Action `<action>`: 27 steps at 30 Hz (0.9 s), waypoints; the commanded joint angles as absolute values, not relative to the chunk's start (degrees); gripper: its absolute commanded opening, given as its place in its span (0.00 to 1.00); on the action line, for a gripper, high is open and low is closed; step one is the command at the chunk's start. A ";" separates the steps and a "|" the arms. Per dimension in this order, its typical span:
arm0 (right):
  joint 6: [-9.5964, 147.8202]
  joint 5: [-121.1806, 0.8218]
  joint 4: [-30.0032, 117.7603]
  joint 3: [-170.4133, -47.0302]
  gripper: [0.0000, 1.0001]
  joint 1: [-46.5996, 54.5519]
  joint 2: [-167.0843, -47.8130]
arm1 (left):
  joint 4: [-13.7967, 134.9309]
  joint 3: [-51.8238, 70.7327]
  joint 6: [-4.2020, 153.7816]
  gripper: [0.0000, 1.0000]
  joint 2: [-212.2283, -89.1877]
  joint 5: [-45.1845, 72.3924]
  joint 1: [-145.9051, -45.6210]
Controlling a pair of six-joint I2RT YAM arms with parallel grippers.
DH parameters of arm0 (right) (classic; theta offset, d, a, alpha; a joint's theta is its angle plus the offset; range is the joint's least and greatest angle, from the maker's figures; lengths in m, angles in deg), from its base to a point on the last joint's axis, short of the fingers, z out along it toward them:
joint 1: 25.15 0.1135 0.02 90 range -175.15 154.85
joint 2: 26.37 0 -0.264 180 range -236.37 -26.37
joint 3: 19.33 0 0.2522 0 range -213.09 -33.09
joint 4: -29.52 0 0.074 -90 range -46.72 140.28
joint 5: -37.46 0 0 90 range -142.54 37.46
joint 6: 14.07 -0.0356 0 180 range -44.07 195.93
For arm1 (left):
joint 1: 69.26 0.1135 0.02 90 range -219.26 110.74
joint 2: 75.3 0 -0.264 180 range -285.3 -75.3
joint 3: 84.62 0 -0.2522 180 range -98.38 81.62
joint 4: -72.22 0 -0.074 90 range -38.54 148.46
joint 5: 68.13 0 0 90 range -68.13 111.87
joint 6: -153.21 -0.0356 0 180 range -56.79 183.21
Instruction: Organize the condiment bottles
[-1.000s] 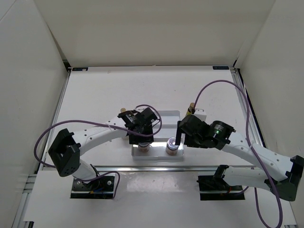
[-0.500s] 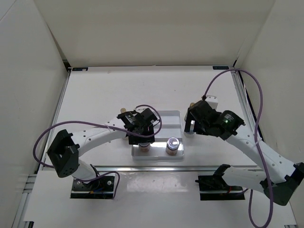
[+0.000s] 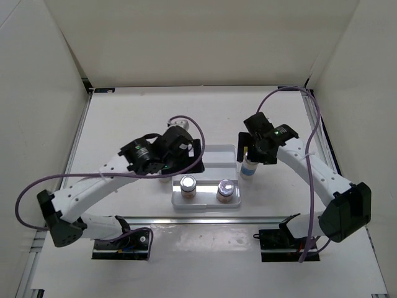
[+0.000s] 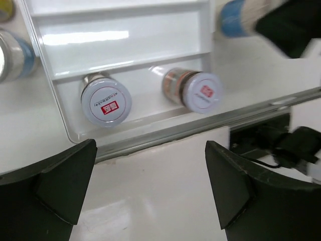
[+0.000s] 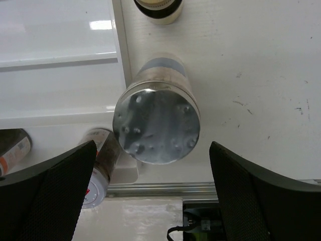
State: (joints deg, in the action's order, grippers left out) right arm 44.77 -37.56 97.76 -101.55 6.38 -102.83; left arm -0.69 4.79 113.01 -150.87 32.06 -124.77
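Two short squat jars with red-marked lids [image 4: 106, 103] [image 4: 200, 93] stand upright in the lowest step of the white tray [image 4: 125, 35]. My left gripper [image 4: 149, 187] hangs open above the tray behind them, nothing between its fingers. My right gripper [image 5: 153, 193] is open over a silver-lidded, blue-labelled jar [image 5: 156, 125]. That jar stands on the table against the tray's right edge [image 3: 249, 167]. From above, the left gripper [image 3: 185, 162] sits over the tray's left side and the right gripper [image 3: 250, 152] is above the jar.
A gold-capped bottle [image 5: 156, 7] stands just behind the silver-lidded jar. Another blue-labelled jar [image 4: 12, 55] stands left of the tray. The metal rail [image 3: 205, 218] runs along the table's near edge. White walls enclose the table.
My left gripper opened, let go of the left squat jar in the tray and drew up and back. My right gripper swung from the tray's front to over the silver-lidded jar.
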 commanded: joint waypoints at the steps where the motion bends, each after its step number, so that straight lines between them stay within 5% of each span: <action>1: 46.22 -39.35 96.11 -103.40 0.95 5.96 -104.32 | -5.16 -0.28 109.54 1.00 -145.53 35.31 -122.81; 7: 44.46 -39.88 96.71 -102.26 0.72 5.96 -104.85 | -9.47 -0.38 103.66 1.00 -138.94 37.69 -110.87; 15: 44.46 -36.89 100.24 -105.59 0.29 7.01 -100.99 | -12.29 2.34 97.49 1.00 -135.51 42.52 -99.33; 18: 44.46 -35.23 101.47 -107.70 0.23 8.94 -99.14 | -11.24 4.54 97.49 1.00 -134.11 42.52 -97.13; 23: 44.46 -34.17 101.99 -109.03 0.32 9.74 -97.82 | -10.00 8.41 96.97 1.00 -134.62 40.15 -94.58; 24: 44.46 -34.17 102.52 -109.03 0.50 9.74 -98.43 | -9.48 8.41 96.96 1.00 -134.63 39.45 -94.58; 26: 44.46 -33.38 102.52 -108.50 0.64 9.74 -98.44 | -9.48 9.72 96.96 1.00 -135.32 38.92 -93.97; 27: 44.46 -32.60 102.52 -108.50 0.81 9.74 -98.44 | -9.48 9.73 96.96 1.00 -135.33 38.92 -93.96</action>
